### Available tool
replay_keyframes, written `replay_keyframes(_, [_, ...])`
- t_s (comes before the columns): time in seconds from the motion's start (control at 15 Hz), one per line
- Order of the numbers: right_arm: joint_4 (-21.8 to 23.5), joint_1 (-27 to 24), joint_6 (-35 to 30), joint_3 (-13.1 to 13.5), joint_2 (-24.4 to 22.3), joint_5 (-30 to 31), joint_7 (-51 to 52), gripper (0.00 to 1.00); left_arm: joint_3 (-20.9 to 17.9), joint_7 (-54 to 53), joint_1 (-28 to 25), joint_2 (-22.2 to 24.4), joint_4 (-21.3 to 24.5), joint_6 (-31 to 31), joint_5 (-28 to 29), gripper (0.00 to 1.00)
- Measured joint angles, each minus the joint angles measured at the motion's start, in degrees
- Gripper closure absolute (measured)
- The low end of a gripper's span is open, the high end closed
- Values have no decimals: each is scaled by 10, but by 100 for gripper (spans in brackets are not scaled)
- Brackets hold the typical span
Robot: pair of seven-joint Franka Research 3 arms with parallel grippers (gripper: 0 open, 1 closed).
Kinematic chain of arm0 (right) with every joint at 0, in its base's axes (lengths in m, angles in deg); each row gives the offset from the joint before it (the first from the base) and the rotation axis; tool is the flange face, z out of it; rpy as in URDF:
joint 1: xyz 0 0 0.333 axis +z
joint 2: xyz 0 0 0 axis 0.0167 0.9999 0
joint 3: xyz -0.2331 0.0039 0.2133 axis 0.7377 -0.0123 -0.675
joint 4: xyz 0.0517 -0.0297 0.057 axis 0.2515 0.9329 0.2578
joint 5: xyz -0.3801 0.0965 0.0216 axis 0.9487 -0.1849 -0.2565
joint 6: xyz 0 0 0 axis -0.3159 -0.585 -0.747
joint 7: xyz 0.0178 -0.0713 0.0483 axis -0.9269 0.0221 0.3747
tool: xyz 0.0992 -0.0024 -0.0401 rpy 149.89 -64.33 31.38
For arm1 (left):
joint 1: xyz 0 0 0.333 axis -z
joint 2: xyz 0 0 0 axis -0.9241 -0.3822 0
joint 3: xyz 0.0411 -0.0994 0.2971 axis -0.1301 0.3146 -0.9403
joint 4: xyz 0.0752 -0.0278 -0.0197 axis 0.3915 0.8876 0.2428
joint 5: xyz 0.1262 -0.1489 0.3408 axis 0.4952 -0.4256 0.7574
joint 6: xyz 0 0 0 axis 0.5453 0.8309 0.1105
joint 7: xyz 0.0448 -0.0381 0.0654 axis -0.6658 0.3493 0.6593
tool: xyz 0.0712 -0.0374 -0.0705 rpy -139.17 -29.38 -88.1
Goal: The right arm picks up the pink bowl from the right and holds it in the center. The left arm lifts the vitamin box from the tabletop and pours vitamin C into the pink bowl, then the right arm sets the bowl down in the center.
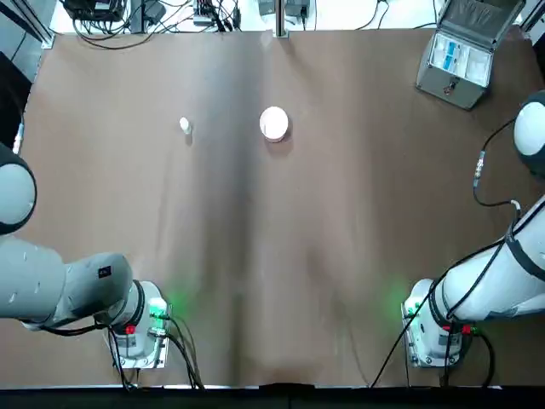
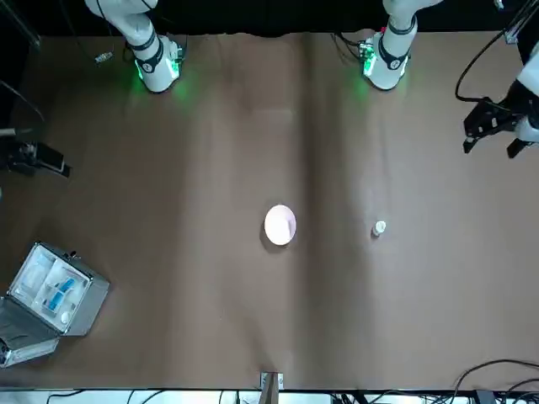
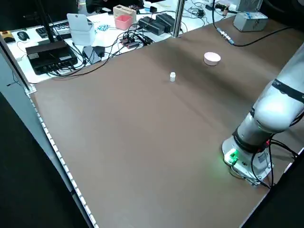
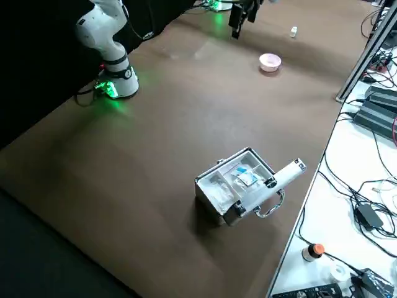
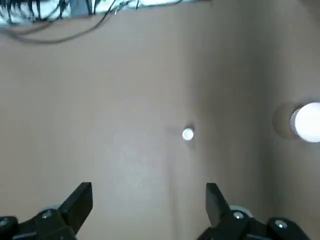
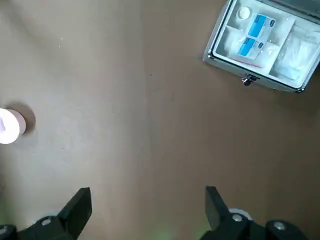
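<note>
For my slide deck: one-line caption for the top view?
Pink bowl and vitamin box sit untouched on the tabletop.

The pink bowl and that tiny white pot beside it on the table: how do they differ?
Size: the pink bowl is clearly wider than the vitamin box.
Colour: the bowl is pale pink with a whitish inside; the box is white-cream.
Place: the bowl sits near the table's middle line, the box toward the left arm's side.
Shared: both are round, stand apart on the brown tabletop, and no pincer touches either.
</note>
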Motion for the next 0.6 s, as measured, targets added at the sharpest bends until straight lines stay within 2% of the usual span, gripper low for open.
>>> replay_keyframes(0.2, [30, 0, 10, -1, -20, 9, 0, 0, -2, 0, -15, -5, -1, 8, 0, 0])
replay_keyframes(0.47, [126, 0, 78, -1, -69, 12, 0, 0, -2, 10, -17, -13, -6, 2, 0, 0])
replay_keyframes(0.6, [160, 0, 94, -2, -90, 13, 2, 0, -2, 44, -17, -15, -6, -1, 0, 0])
